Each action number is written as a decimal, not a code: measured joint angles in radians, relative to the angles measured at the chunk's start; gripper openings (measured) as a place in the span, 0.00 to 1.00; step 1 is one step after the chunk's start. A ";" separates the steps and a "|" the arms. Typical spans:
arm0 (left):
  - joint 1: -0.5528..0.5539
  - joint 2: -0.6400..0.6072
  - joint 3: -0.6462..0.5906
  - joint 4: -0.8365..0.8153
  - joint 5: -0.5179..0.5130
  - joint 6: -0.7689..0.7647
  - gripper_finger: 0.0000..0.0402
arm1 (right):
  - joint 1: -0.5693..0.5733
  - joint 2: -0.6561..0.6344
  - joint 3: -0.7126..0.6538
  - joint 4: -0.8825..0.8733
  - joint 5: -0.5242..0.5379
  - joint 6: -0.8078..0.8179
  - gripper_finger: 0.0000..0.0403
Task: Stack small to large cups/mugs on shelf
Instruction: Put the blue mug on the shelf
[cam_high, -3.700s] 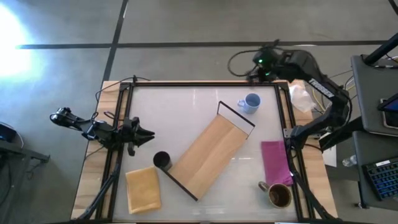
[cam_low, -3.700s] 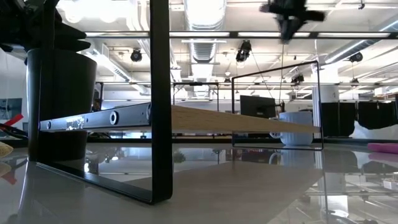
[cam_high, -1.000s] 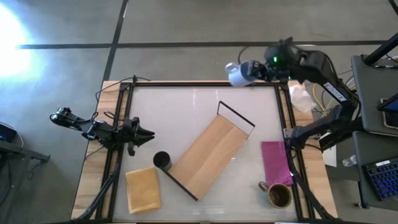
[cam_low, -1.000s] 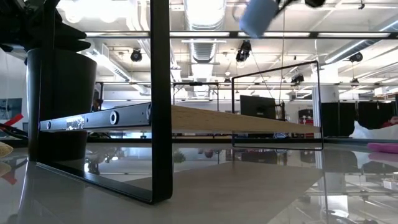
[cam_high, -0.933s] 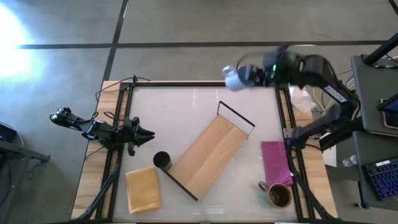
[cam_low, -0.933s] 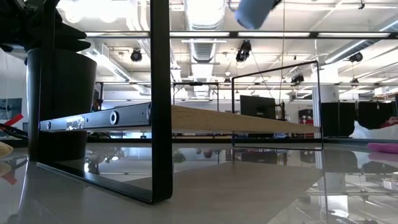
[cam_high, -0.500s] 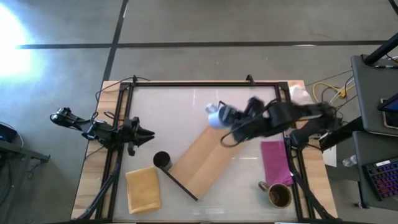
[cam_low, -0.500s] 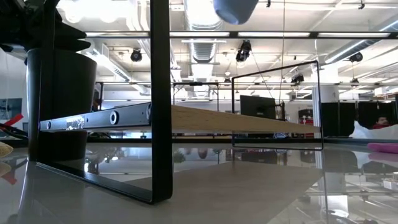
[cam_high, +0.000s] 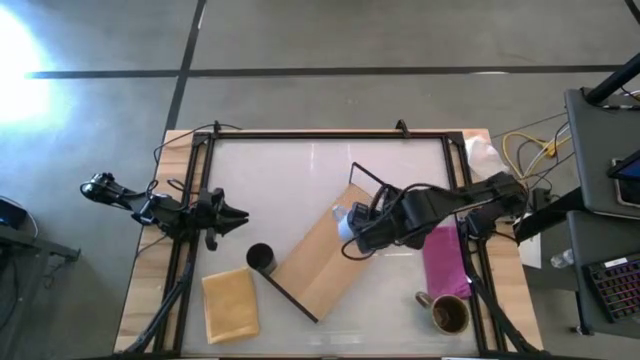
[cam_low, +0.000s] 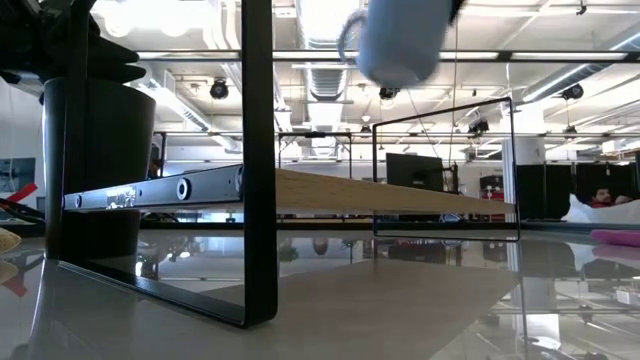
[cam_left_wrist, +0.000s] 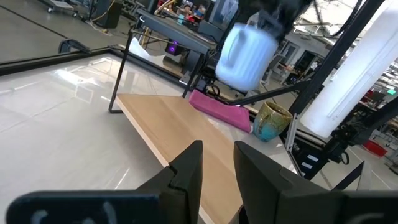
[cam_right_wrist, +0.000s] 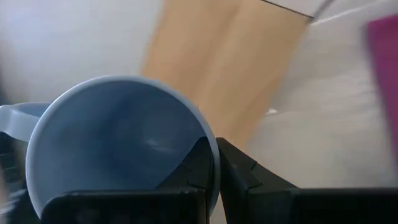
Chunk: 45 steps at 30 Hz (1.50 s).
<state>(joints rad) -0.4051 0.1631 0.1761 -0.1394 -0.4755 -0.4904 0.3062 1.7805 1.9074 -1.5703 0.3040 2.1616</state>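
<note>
The light blue mug hangs in the air over the far half of the shelf, a tan board on black end frames. My right gripper is shut on the mug. In the low view the mug is high above the board. The small black cup stands on the table at the shelf's near-left end. The brown mug stands near the table's near right corner. My left gripper waits, open, at the left edge. My right gripper pinches the blue mug's rim, one finger inside the mug and one outside its wall. The handle is on the far side from the fingers. The mug is lifted clear, nearly upright, hanging below the gripper.
A pink cloth lies right of the shelf, just beyond the brown mug. A yellow-tan square pad lies near the near left corner. A black frame runs around the table's edge. Bare table shows beyond the shelf's far end.
My right arm has lifted the blue mug from the table near the far edge and carried it toward the near and left side, so it now hangs over the shelf's far half. The grip has closed on it. The left arm has kept still.
</note>
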 joint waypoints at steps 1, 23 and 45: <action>0.000 0.000 0.000 -0.001 0.000 0.000 0.19 | -0.006 0.001 -0.032 -0.001 -0.018 -0.001 0.03; 0.000 0.000 0.000 0.000 0.000 0.000 0.19 | -0.171 -0.076 -0.451 0.231 -0.066 -0.131 0.03; 0.000 0.000 0.000 0.000 0.000 0.000 0.19 | -0.198 -0.077 -0.520 0.370 -0.040 -0.192 0.03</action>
<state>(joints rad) -0.4053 0.1629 0.1761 -0.1398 -0.4755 -0.4904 0.1085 1.7039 1.3869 -1.2008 0.2642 1.9700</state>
